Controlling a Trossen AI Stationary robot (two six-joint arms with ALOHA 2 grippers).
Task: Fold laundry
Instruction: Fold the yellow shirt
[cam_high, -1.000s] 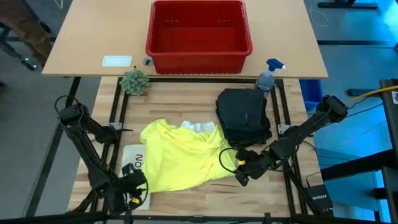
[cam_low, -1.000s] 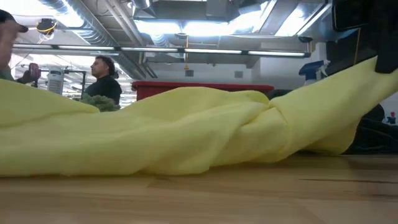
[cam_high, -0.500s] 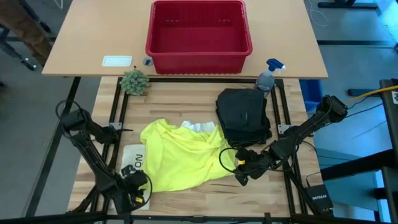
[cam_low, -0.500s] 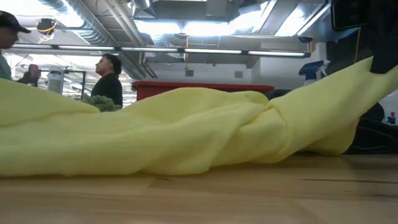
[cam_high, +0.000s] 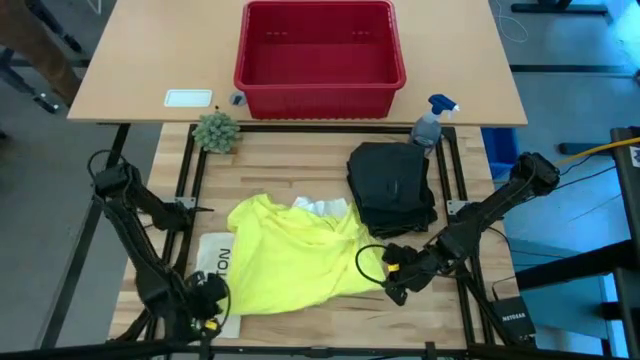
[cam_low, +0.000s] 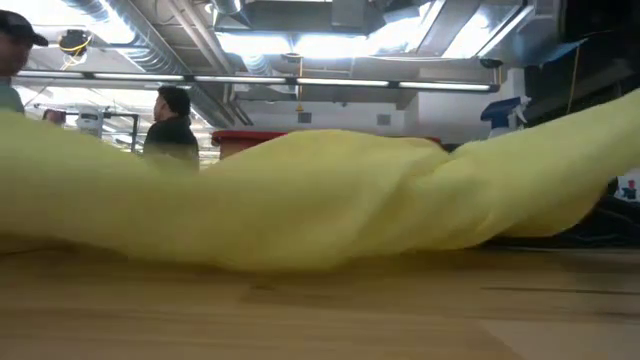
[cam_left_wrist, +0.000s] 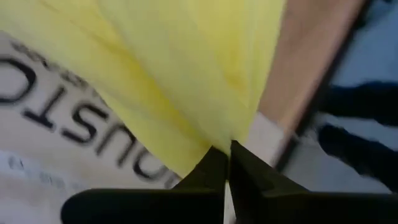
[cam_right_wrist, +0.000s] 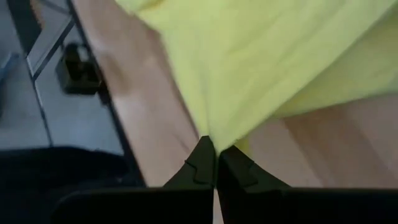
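While one black trousers pile (cam_high: 392, 188) lies apart, both end effectors, left (cam_high: 207, 300) and right (cam_high: 392, 277), pinch the single yellow T-shirt (cam_high: 290, 252).

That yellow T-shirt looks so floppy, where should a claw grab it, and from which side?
At its edges, from the table's near side. The yellow T-shirt's near side is held up off the table, with only a thin hem pinched. The left claw is shut on its near-left edge and the right claw on its near-right edge.
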